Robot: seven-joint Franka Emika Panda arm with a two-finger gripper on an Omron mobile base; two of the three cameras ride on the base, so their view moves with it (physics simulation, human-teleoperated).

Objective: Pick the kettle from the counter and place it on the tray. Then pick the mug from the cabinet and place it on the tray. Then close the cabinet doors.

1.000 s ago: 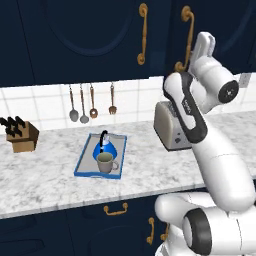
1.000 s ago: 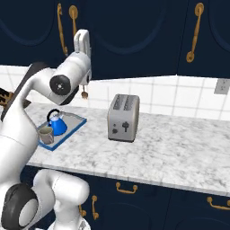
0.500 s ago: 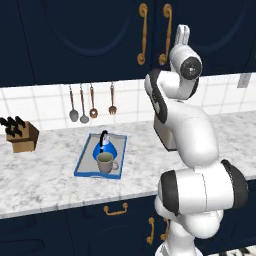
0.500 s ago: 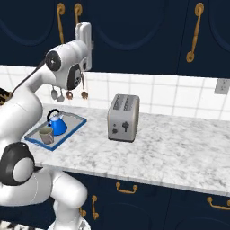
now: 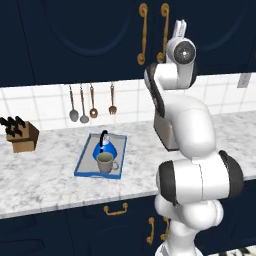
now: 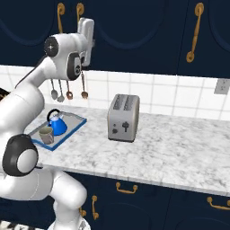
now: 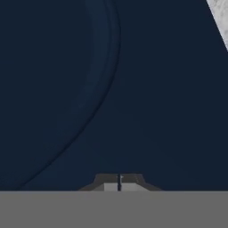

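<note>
Up high, the gripper (image 7: pixel 119 181) is pinched together, empty, facing the cabinet doors (image 7: pixel 111 89)

The gripper (image 7: pixel 119 181), fingertips pressed together, sits right against the closed cabinet doors (image 5: pixel 100 35), whose brass handles (image 5: pixel 143 34) stand out beside it, so nothing passes forward there. On the counter (image 6: pixel 179 152) bare marble runs wide to the right of the toaster (image 6: pixel 123 117) and between the toaster and the tray (image 5: pixel 82 165). The tray itself is crowded by the kettle (image 5: pixel 105 147) and the mug (image 5: pixel 105 162) just in front of it, hanging utensils (image 5: pixel 92 102) line the wall behind, and a knife block (image 5: pixel 22 138) stands at the far left
</note>
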